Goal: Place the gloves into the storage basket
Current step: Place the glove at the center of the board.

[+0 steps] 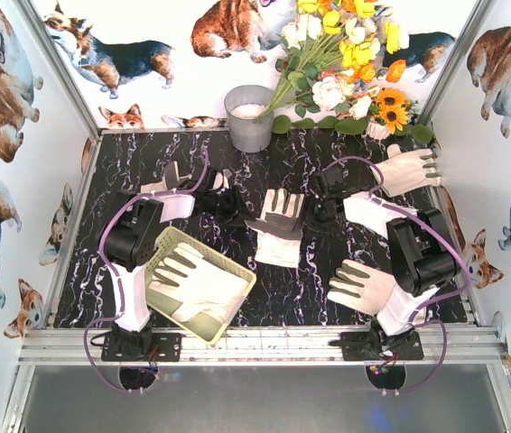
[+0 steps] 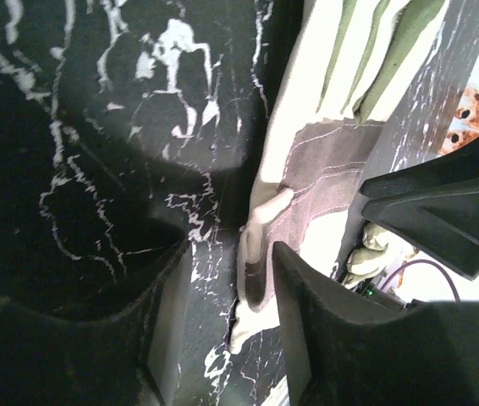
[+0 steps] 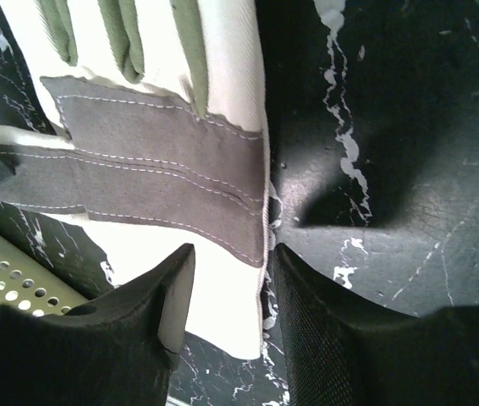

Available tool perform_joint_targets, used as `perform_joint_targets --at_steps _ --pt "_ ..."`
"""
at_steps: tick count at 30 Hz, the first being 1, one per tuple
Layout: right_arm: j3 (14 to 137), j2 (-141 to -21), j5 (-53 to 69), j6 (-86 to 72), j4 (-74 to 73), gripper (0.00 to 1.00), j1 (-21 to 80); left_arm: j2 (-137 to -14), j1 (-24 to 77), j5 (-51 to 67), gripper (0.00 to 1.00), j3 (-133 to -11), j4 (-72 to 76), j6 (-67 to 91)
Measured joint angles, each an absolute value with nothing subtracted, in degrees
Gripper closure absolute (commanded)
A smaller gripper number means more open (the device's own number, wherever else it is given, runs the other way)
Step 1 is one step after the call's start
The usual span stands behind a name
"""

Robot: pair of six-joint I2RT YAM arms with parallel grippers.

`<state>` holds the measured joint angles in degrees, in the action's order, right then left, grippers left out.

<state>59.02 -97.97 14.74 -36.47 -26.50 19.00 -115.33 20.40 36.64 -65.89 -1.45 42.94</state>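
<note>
A cream glove with a grey palm patch point(image 1: 278, 230) lies flat on the marbled table between my two grippers. My left gripper point(image 1: 234, 209) stands open at its left edge; in the left wrist view the glove point(image 2: 324, 161) has its thumb lying between the spread jaws of the left gripper point(image 2: 227, 283). My right gripper point(image 1: 317, 213) is open at the glove's right side, and the right gripper point(image 3: 231, 271) straddles the hem of the glove point(image 3: 155, 152) without pinching it. The storage basket point(image 1: 167, 242) sits at front left with gloves point(image 1: 199, 287) inside.
More gloves lie at the back right point(image 1: 409, 170), front right under my right arm point(image 1: 362, 287) and behind my left arm point(image 1: 170, 185). A grey metal bucket point(image 1: 249, 117) and a bunch of flowers point(image 1: 346, 63) stand at the back. The basket is on my left gripper's side.
</note>
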Motion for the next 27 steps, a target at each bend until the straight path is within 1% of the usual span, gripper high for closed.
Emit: perform_joint_targets --at_steps 3,7,12,15,16,18,21,24,27 --pt "60.1 -98.9 15.1 -36.1 -26.5 0.66 19.0 -115.0 20.1 35.7 0.79 -65.9 -3.0 41.6" --pt "61.4 -101.2 15.6 -35.7 -26.5 0.74 19.0 -115.0 19.9 35.0 0.90 -65.9 -4.7 40.4" --pt "62.8 -103.6 16.3 -34.7 -26.9 0.81 18.6 -115.0 19.9 34.8 0.94 -65.9 -6.1 39.7" --pt "64.1 -104.9 16.6 -34.3 -26.9 0.82 18.3 -115.0 19.8 34.8 0.94 -65.9 -6.8 39.4" --pt "64.6 -105.4 16.6 -34.1 -26.9 0.82 18.2 -115.0 19.8 34.9 0.93 -65.9 -7.0 39.3" --pt "65.5 -106.4 17.1 -33.9 -27.0 0.81 17.9 -115.0 19.8 34.9 0.87 -65.9 -7.2 39.2" --pt "66.1 -106.7 17.2 -33.2 -27.0 0.76 17.8 -115.0 19.8 35.2 0.72 -66.0 -7.3 39.0" --pt "66.2 -106.5 17.3 -32.7 -27.4 0.69 17.7 -114.3 19.9 34.8 0.57 -67.0 -8.7 38.4" --pt "66.2 -104.7 17.2 -31.8 -29.6 0.60 17.6 -112.5 19.8 32.1 0.47 -68.9 -12.3 36.7"
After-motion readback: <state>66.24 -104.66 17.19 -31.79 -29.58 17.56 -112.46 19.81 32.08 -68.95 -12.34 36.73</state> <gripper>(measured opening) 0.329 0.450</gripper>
